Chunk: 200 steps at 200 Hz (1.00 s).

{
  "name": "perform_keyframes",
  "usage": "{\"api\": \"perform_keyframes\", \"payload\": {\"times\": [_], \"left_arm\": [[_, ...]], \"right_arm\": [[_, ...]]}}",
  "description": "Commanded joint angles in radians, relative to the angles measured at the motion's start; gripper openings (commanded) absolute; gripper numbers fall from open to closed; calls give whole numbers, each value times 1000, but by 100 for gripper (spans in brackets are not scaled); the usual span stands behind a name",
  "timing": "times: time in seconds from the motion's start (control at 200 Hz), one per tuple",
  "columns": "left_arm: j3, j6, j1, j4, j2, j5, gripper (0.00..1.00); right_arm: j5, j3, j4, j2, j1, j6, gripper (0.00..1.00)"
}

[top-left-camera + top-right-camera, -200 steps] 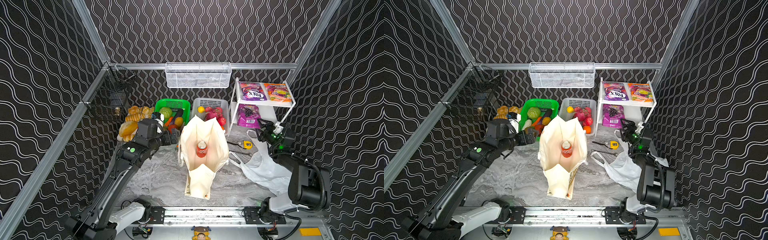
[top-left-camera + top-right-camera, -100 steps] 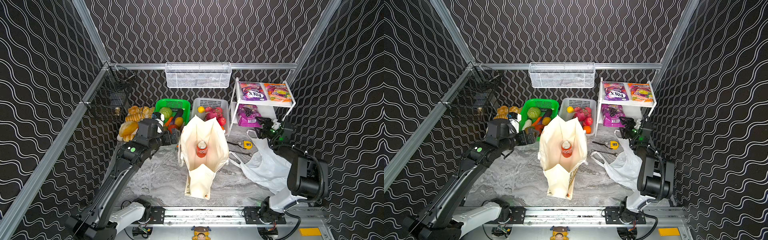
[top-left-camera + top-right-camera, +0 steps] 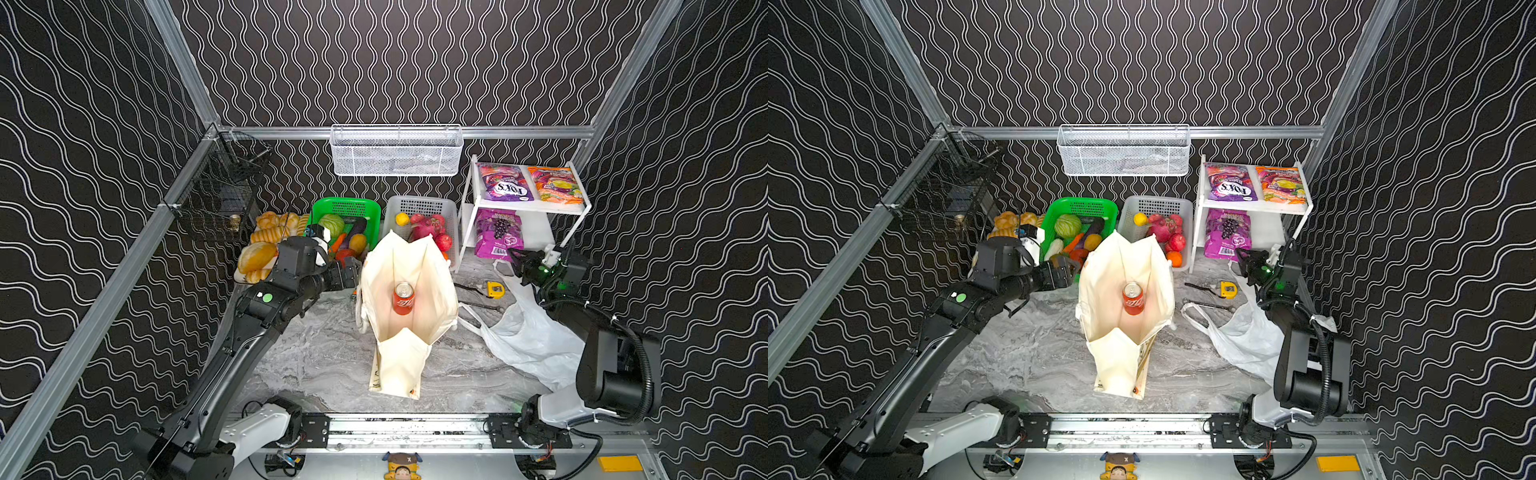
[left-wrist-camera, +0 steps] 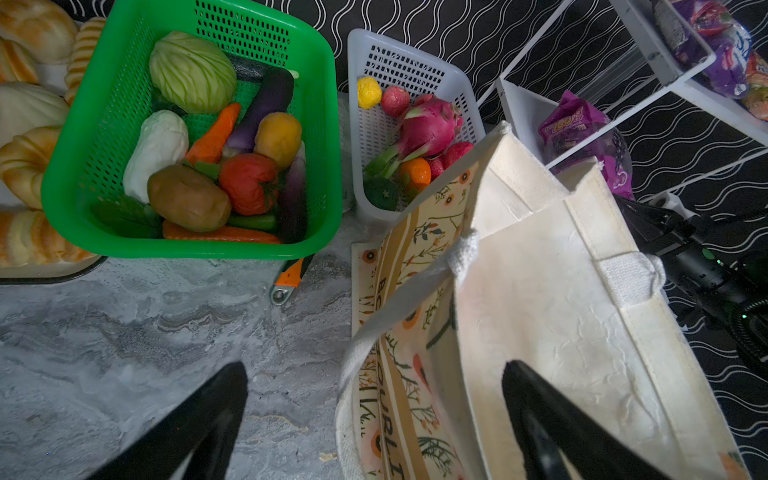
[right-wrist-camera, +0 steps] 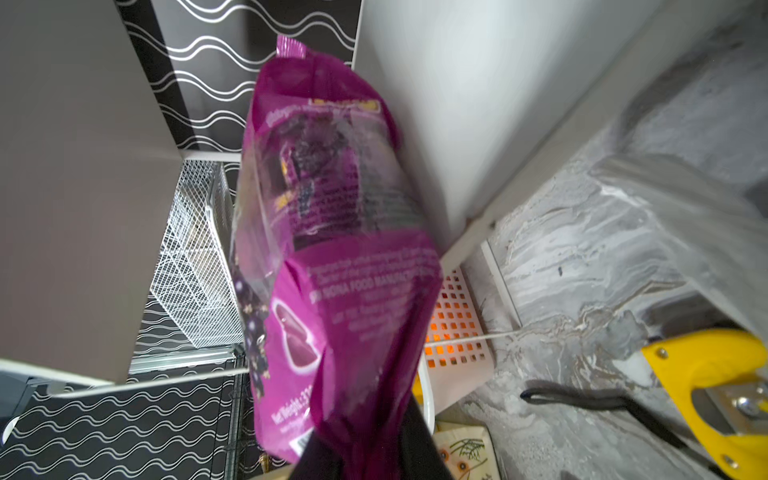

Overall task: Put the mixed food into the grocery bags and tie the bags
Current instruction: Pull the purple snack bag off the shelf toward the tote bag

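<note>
Two bags are seen on the surface [image 3: 324,353]: one cream canvas tote [image 3: 409,266], standing open, and one white plastic bag [image 3: 528,336], lying crumpled beside it. One red soda can [image 3: 403,298] is standing inside the tote. Three snack packets are counted on the white shelf [image 3: 536,208]: one upper purple packet [image 3: 503,181] and one orange packet [image 3: 555,185] on top, and one lower purple packet [image 3: 494,232] below. The lower purple packet is pinched at its bottom edge by the right gripper [image 3: 515,259]. The left gripper [image 4: 374,368] is spread wide, just beside the tote's handle. In the one green basket [image 4: 324,124], one cabbage [image 4: 192,70], one tomato [image 4: 248,183] and one potato [image 4: 189,197] are lying.
</note>
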Motion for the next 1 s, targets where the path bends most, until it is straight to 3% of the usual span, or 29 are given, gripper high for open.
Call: {"api": "perform_keyframes", "payload": {"times": [0.0, 0.05, 0.155, 0.235, 0.415, 0.591, 0.681, 0.816, 0.996], "left_arm": [[6, -1, 1, 31, 5, 13, 99], [7, -2, 1, 30, 5, 11, 99], [-3, -2, 1, 34, -2, 12, 99], [-3, 2, 1, 26, -6, 9, 99], [-4, 9, 1, 17, -12, -3, 99], [-4, 5, 2, 17, -11, 3, 99], [-6, 5, 1, 14, -14, 0, 99], [-9, 3, 1, 18, -15, 1, 99], [-8, -2, 1, 19, -16, 9, 99]], "right_arm": [[-40, 2, -57, -21, 4, -43, 41], [-14, 12, -114, -36, 1, -85, 60], [92, 50, -252, -63, -5, -210, 75], [91, 85, -285, -51, -27, -266, 81], [-45, 208, -351, 58, -47, -309, 85], [-111, 230, -311, 91, -44, -282, 69], [-95, 227, -348, 73, -44, -319, 54], [-57, 236, -438, 40, -44, -394, 24], [-50, 227, -485, -9, -43, -436, 3]]}}
